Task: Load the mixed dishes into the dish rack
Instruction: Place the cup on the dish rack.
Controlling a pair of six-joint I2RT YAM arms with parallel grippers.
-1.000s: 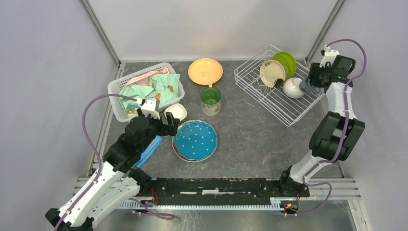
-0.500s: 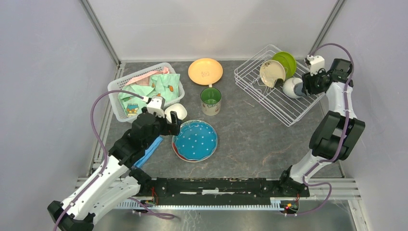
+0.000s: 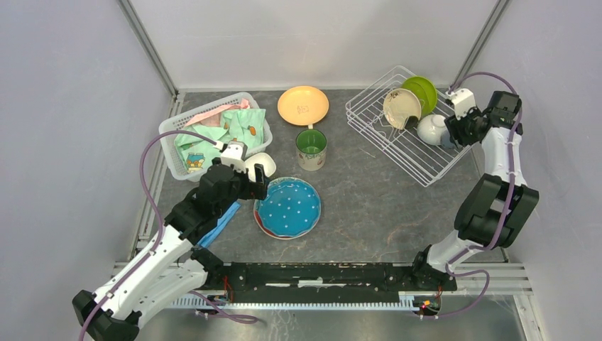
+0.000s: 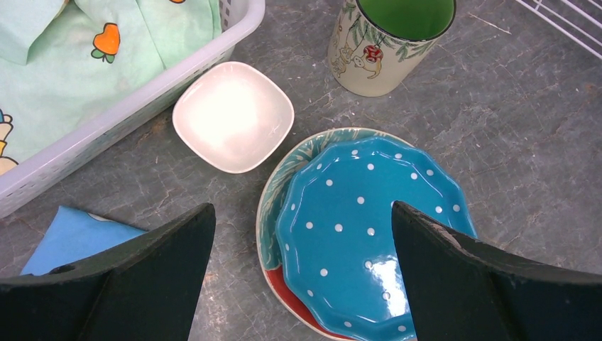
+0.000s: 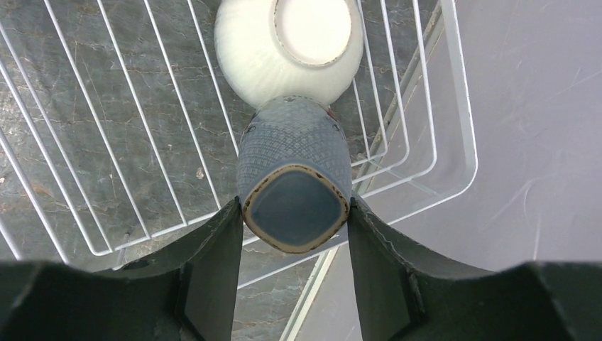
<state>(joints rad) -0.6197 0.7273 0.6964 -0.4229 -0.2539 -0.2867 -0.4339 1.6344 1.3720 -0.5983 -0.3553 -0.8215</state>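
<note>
My right gripper [image 3: 454, 133] is shut on a small grey-blue cup [image 5: 294, 181], held over the right end of the white wire dish rack [image 3: 408, 153], touching an upturned white bowl [image 5: 248, 57]. The rack also holds a cream plate [image 3: 401, 108] and a lime-green plate [image 3: 424, 92]. My left gripper [image 4: 302, 206] is open and empty, above the left rim of the blue white-dotted plate [image 4: 369, 227], which lies on a red and teal plate [image 4: 273, 206]. A small white square bowl [image 4: 233, 116], a beige mug green inside [image 4: 387, 42] and an orange plate [image 3: 303, 105] are on the table.
A white plastic basket of clothes [image 3: 213, 131] stands at the back left. A folded blue cloth [image 4: 78, 238] lies under my left arm. The rack's rim [image 5: 465, 121] is close to the right wall.
My right gripper has carried the cup leftward and down, to beside the upturned bowl in the rack. My left gripper has moved a little right, toward the blue plate and square bowl.
</note>
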